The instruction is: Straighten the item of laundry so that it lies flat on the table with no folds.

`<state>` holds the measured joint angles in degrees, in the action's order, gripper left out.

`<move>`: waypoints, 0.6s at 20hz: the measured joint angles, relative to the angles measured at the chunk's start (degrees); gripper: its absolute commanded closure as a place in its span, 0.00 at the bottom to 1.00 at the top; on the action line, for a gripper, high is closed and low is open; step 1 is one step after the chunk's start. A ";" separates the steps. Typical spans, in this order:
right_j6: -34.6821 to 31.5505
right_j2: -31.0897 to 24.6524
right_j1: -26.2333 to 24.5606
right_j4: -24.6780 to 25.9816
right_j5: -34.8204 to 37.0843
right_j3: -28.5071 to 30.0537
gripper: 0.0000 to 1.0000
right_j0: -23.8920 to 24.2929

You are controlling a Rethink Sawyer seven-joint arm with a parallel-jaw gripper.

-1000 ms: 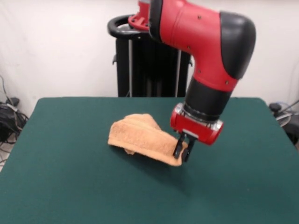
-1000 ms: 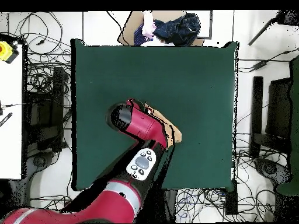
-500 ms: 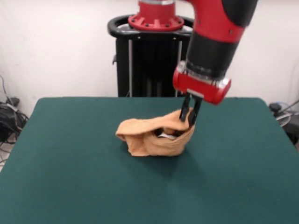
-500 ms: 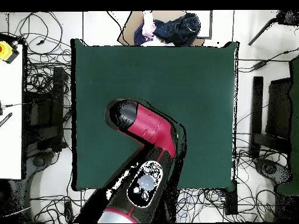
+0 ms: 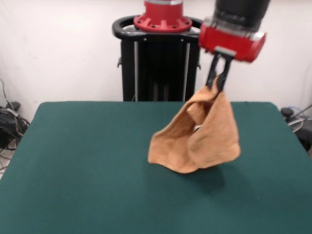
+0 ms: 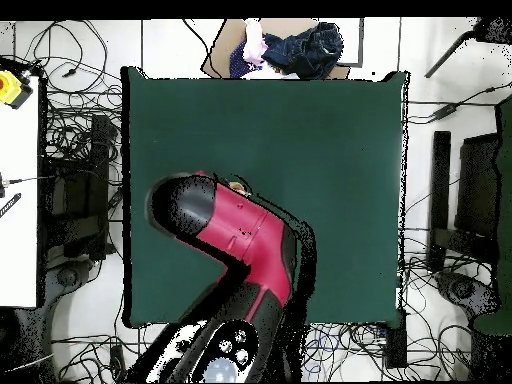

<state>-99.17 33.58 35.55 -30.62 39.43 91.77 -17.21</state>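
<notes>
Higher now: towel [image 5: 197,141] under gripper [image 5: 219,82]

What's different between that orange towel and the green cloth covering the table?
The towel is light orange and looped like terry; the table top is dark green and smooth like felt. The towel hangs bunched from the gripper, only its lower edge appearing to reach the surface; the table cover lies flat. The towel is far smaller than the table. Both are fabric.

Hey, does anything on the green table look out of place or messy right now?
Only the light orange terry-cloth towel: it hangs bunched and folded from the claw, which is shut on its top corner, and only its lower edge seems to reach the dark green felt table. Nothing looks spilled or damaged.
</notes>
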 measured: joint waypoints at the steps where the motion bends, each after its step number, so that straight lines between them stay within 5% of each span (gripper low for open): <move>1: -0.10 0.13 0.19 0.02 0.18 0.01 1.00 -0.32; 12: -9.60 4.47 4.31 0.05 6.03 0.04 1.00 -9.42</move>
<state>-108.76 38.05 39.87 -30.58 45.46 91.81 -26.62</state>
